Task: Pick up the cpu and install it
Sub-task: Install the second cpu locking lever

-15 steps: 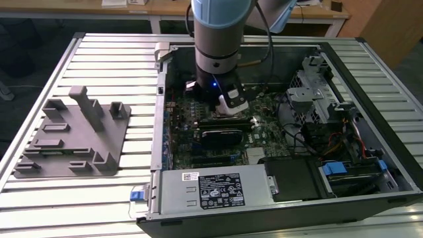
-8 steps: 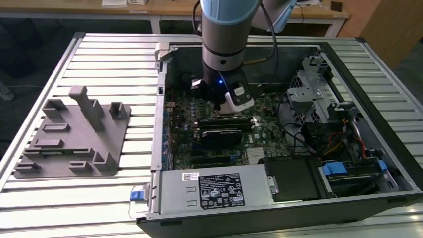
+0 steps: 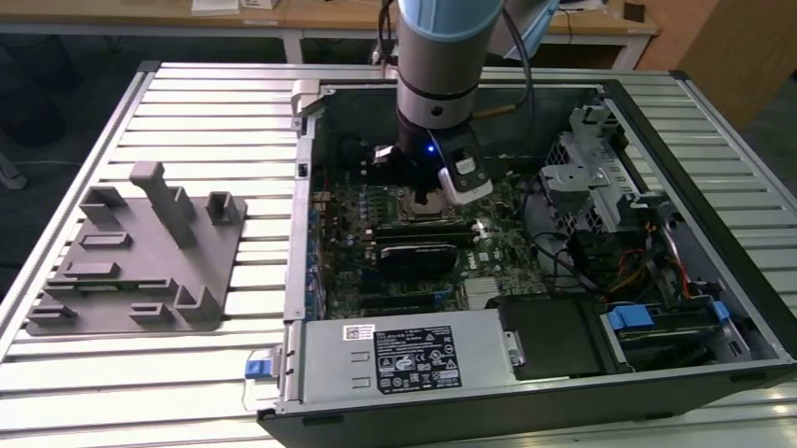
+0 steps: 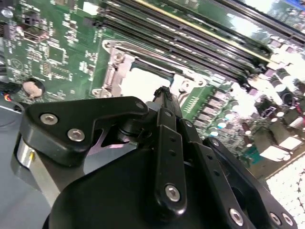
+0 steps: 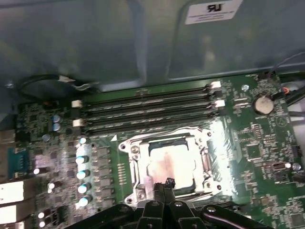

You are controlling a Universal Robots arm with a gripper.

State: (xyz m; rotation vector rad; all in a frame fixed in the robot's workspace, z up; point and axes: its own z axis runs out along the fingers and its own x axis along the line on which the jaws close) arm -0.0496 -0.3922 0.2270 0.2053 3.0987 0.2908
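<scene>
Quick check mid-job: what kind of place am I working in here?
Probably a lab or workshop bench for computer assembly. An open computer case lies on a slatted metal table, a grey fixture tray sits beside it, and wooden desks stand behind.

Print shows on the white and black labels [image 3: 413, 357] on the power supply [image 3: 398, 364] and on a white sticker [image 5: 211, 10] on the case wall [image 5: 95, 43], none of it legible.

Cpu [image 5: 170, 164] in motherboard socket [image 5: 134, 167]
</scene>
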